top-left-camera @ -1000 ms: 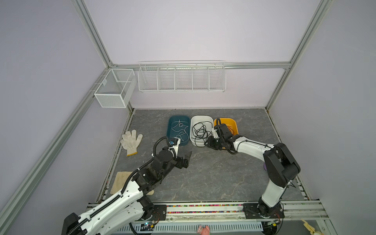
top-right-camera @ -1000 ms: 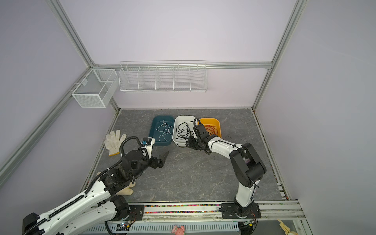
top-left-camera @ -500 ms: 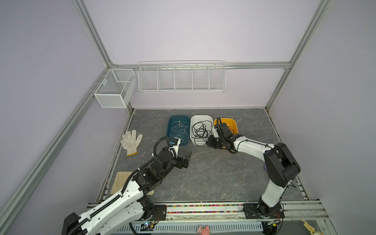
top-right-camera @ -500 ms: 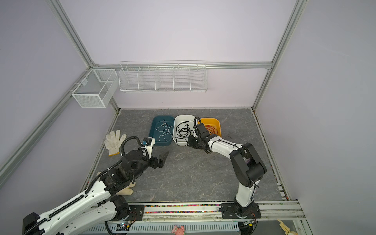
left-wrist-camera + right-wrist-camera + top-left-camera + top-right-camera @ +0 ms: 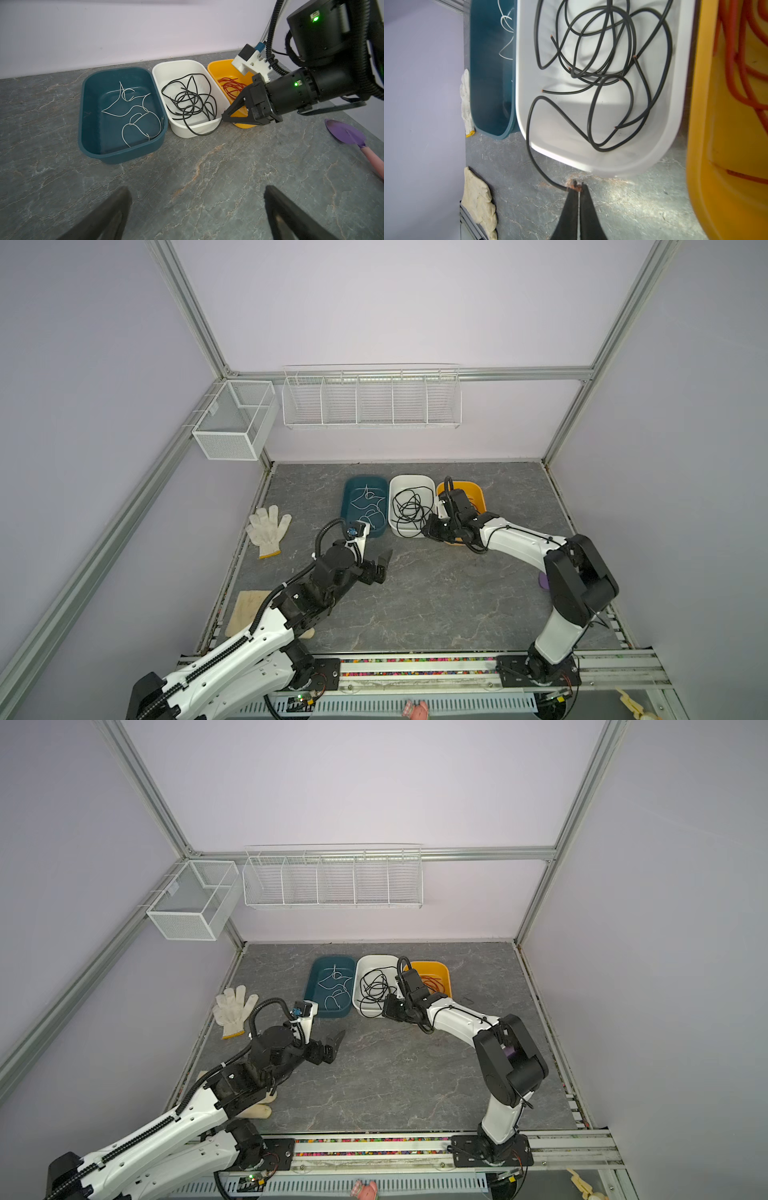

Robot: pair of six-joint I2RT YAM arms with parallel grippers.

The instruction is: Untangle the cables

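Right gripper point(image 5: 578, 188), lower centre of frame: jaws pressed together, pinching the end of 1 black cable point(image 5: 527, 128) trailing over the white bin point(image 5: 612, 168) rim. Left gripper point(image 5: 196, 189), bottom of frame: spread wide above the table point(image 5: 207, 166). White cables point(image 5: 135, 108) in teal bin point(image 5: 124, 154); red cables point(image 5: 230, 87) in yellow bin point(image 5: 220, 66).

You're in a robot lab cell: aluminium frame point(image 5: 199, 323), plain lilac walls point(image 5: 374, 302), wire baskets point(image 5: 371, 396) hung up, robot arms point(image 5: 519, 539) bolted to a front rail point(image 5: 415, 668).
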